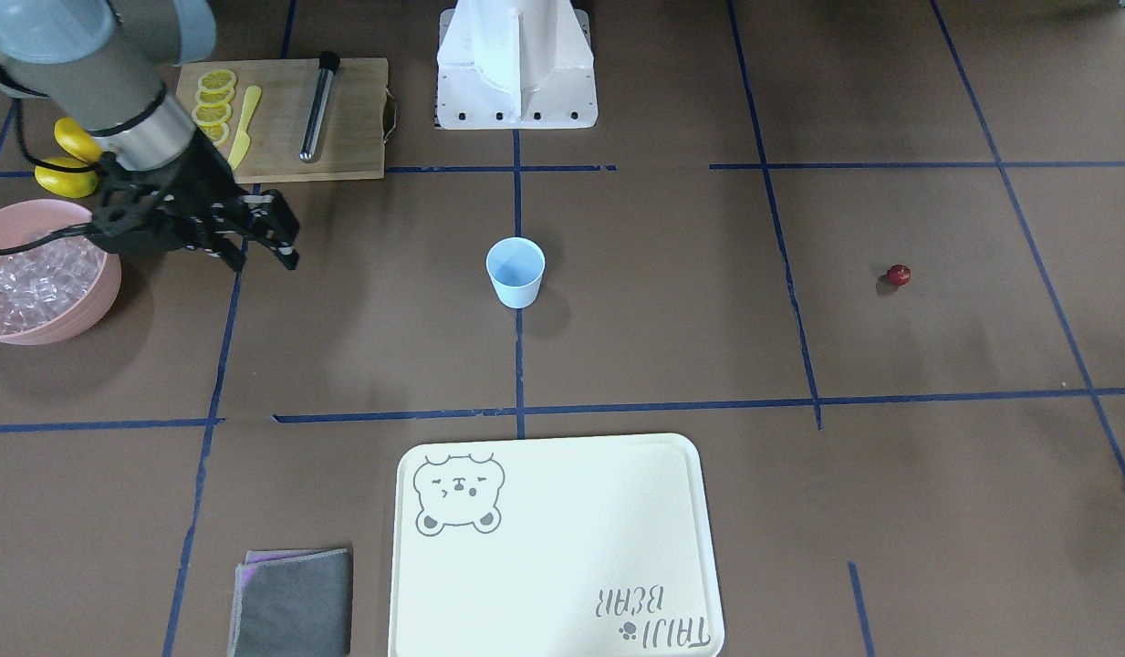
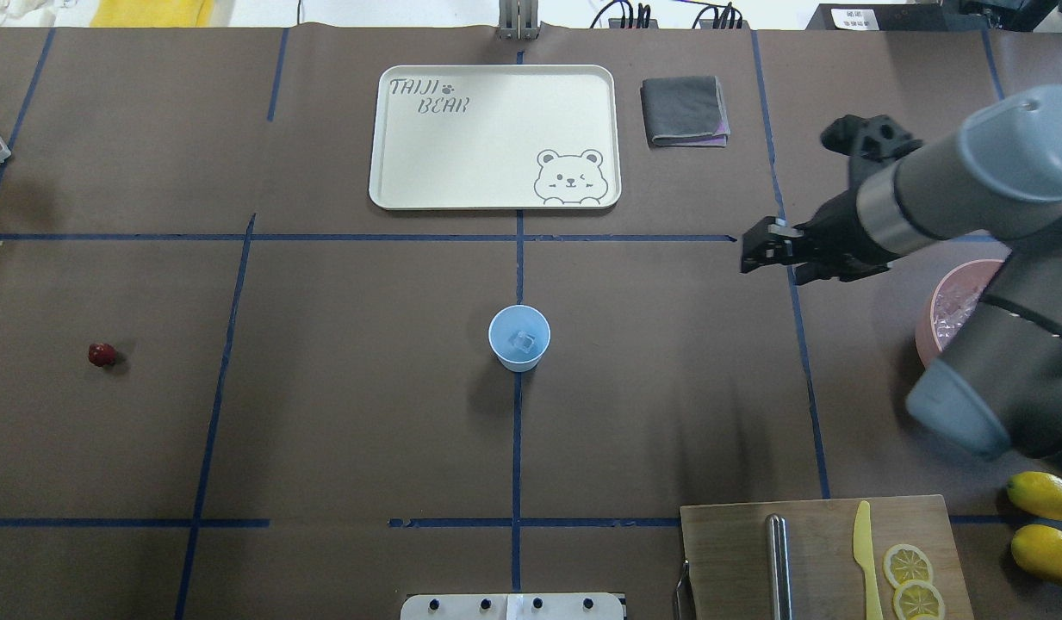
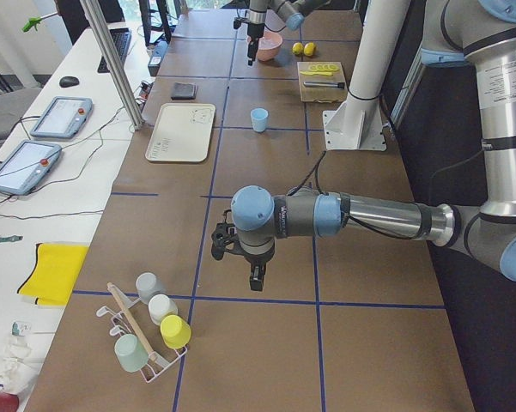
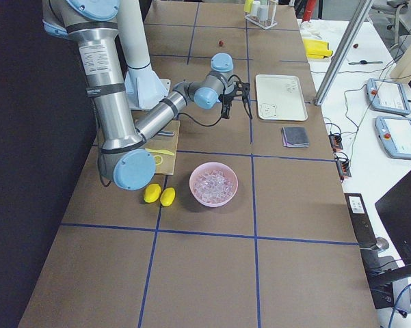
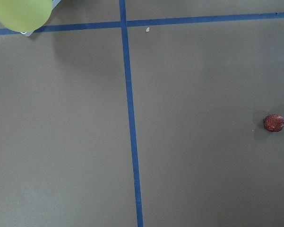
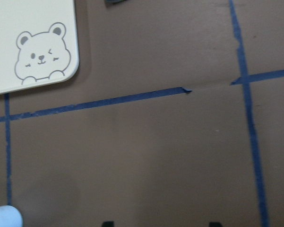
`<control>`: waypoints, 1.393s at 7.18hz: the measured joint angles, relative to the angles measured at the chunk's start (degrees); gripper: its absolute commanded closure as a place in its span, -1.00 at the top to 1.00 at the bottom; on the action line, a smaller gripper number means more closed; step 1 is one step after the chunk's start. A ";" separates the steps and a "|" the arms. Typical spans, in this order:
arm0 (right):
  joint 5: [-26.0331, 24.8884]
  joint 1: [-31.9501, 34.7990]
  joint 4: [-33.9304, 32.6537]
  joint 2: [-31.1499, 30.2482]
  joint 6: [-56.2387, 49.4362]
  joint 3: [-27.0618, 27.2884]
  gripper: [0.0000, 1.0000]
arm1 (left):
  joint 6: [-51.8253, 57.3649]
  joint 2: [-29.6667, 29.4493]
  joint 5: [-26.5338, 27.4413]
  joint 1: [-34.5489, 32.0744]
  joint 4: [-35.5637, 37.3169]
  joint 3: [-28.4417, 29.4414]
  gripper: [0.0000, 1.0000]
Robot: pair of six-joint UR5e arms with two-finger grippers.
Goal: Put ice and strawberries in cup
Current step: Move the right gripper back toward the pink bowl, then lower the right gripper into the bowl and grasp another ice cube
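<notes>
The cup [image 2: 518, 337] stands upright in the middle of the counter [image 2: 367, 413], on a blue tape line, and one ice cube [image 2: 523, 342] lies inside it. The other ice [image 1: 24, 283] is heaped in the pink bowl [image 1: 92, 310]. The right gripper [image 1: 265, 260] hovers between the bowl and the cup, nearer to the bowl; its fingers are spread apart and hold nothing. The strawberry [image 2: 102, 354] lies alone on the counter, well apart from the cup. The left gripper [image 3: 253, 276] hangs over bare counter, fingers pointing down; I cannot tell if they are released or clenched.
</notes>
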 measured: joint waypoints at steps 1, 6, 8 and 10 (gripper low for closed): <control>2.86 4.68 0.22 -5.57 -9.31 1.06 0.48 | 0.00 0.00 0.00 0.00 0.00 0.00 1.00; 4.94 17.79 0.53 -18.11 -53.50 -5.37 0.48 | 0.00 0.00 0.00 0.00 0.00 -0.15 1.00; 4.93 18.08 0.55 -18.31 -57.90 -7.00 0.39 | 0.00 0.00 0.00 0.00 0.00 -0.19 1.00; 5.10 17.58 0.55 -18.28 -58.69 -8.39 0.37 | 0.00 0.00 -0.02 0.00 0.00 -0.21 1.00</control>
